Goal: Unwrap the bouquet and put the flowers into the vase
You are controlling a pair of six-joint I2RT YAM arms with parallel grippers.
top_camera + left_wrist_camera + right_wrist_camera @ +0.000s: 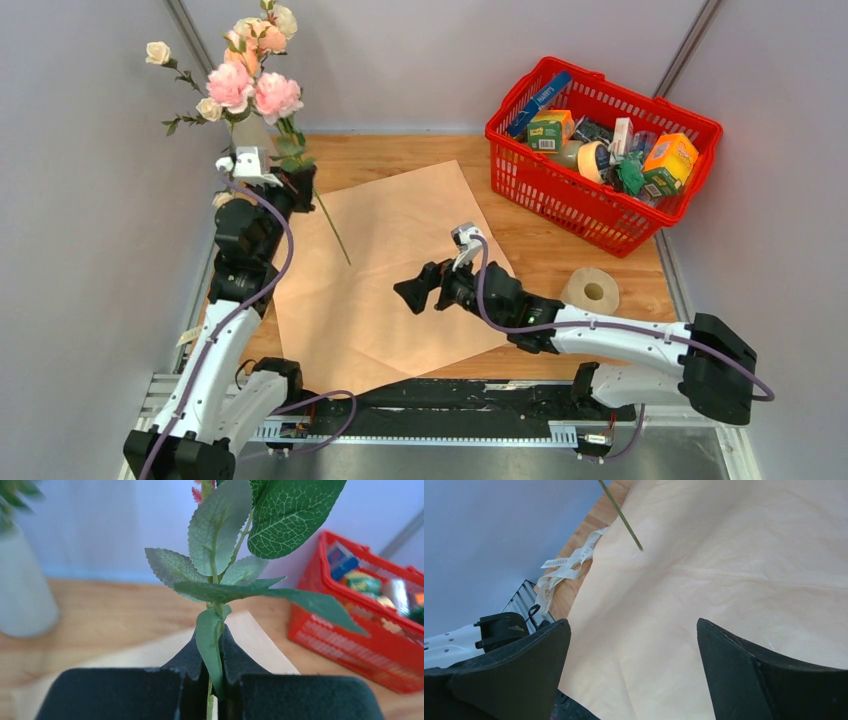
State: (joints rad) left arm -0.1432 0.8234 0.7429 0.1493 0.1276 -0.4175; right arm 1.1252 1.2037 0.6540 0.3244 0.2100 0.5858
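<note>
**Colleague:** Where's the flower, and how does it lie?

**Me:** My left gripper (300, 186) is pinched tight on one thin green leafy rose stem (333, 228). Its long axis slants. The bare cut end points down over the flat peach-tan paper sheet (400, 320), and the leafy end points up toward the far-left corner. In my left wrist view it stands straight up out of the pinch, with leaves fanning above.

**Colleague:** And the others?

**Me:** The pink, peach and cream roses (232, 85) cluster above the tall off-white cylinder vase (250, 130), just behind that gripper. I can't tell which bloom tops my stem.

**Colleague:** Your other arm?

**Me:** My right gripper (412, 292) hangs low over the sheet with its jaws spread wide, holding nothing.

**Colleague:** And the surroundings?

**Me:** There's a wooden table (560, 250) with plain grey walls around it. A cream printed ribbon (566, 567) lies at the sheet's left edge. A red plastic basket (520, 170) of groceries sits far right, and a short tan tape roll (592, 290) sits nearer.
</note>
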